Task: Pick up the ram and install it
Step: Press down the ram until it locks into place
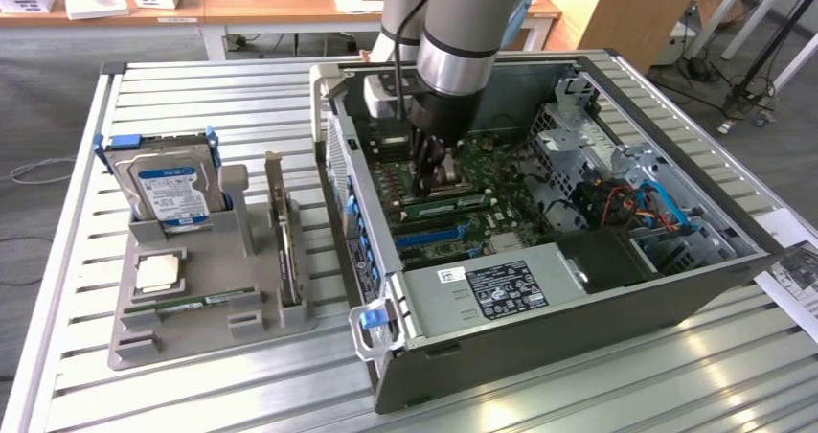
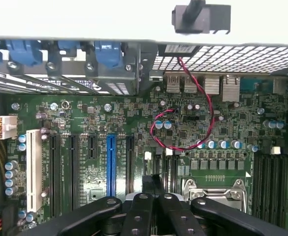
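One gripper [image 1: 436, 170] shut, low inside case [image 1: 696, 289], walls close around.

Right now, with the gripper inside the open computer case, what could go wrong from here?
The shut gripper hangs close over the motherboard; slight misalignment could press on components. The loose red-and-black wire loops nearby and might snag. The processor socket beside the gripper could be knocked.

Long green ram [image 1: 450, 204], inside computer case
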`<action>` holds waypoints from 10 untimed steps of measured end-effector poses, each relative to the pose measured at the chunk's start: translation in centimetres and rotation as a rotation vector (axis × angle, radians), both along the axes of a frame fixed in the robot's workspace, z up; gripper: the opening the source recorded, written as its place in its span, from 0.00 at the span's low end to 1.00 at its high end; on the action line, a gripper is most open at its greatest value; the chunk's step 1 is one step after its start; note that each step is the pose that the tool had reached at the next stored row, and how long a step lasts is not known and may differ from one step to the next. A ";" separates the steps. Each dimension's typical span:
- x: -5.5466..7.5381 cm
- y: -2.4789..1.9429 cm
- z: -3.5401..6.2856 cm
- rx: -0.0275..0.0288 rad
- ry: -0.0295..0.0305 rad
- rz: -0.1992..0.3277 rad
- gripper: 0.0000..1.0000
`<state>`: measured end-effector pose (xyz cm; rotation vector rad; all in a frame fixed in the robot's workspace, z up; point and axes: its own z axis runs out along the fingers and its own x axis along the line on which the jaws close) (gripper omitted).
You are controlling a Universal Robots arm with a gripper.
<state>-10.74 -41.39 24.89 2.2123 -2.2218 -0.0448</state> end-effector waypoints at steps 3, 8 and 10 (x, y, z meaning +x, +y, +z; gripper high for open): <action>0.0 0.00 0.35 0.0000 0.0000 0.000 0.11; 0.0 0.00 0.51 0.0002 -0.0001 0.000 0.11; 0.0 0.00 0.52 0.0000 -0.0001 0.000 0.11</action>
